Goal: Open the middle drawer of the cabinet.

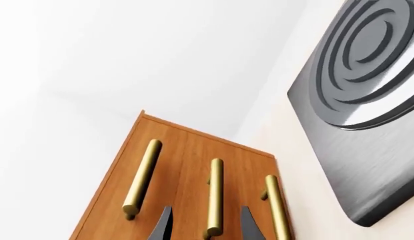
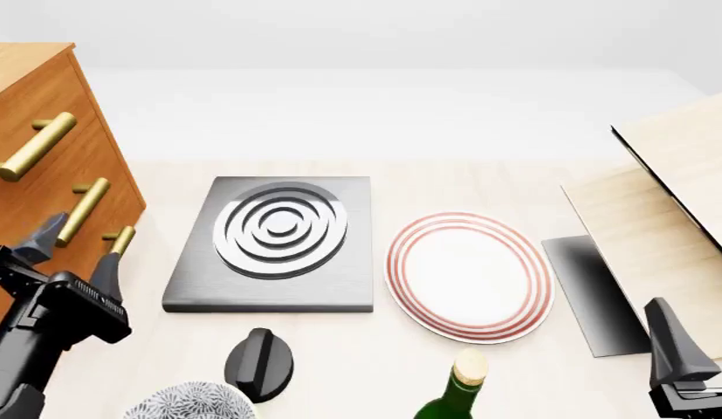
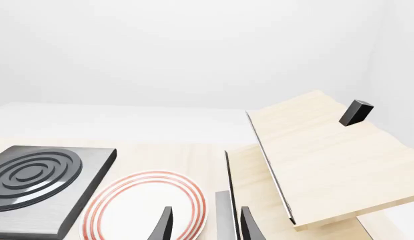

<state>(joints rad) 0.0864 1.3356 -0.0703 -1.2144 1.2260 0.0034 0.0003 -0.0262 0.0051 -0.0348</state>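
The cabinet (image 2: 35, 188) is an orange-brown wooden chest at the table's left edge, with three brass bar handles. The middle drawer (image 2: 99, 188) carries the second handle (image 2: 84, 209) and its front sits flush with the others. My left gripper (image 2: 75, 251) is open, close in front of the drawer fronts. In the left wrist view the middle drawer's handle (image 1: 215, 197) lines up between my left gripper's (image 1: 207, 227) dark fingers; I cannot tell whether they reach around it. My right gripper (image 3: 207, 227) is open and holds nothing, low at the front right, with one finger (image 2: 670, 345) showing in the front view.
A grey hob plate with concentric rings (image 2: 273, 236) lies right of the cabinet, then a red-ringed white plate (image 2: 469, 275). A black knob (image 2: 259, 362), a patterned bowl (image 2: 186, 403) and a green bottle (image 2: 454, 393) stand along the front. Pale wood boards (image 2: 675, 201) and a dark pad (image 2: 594, 292) are at the right.
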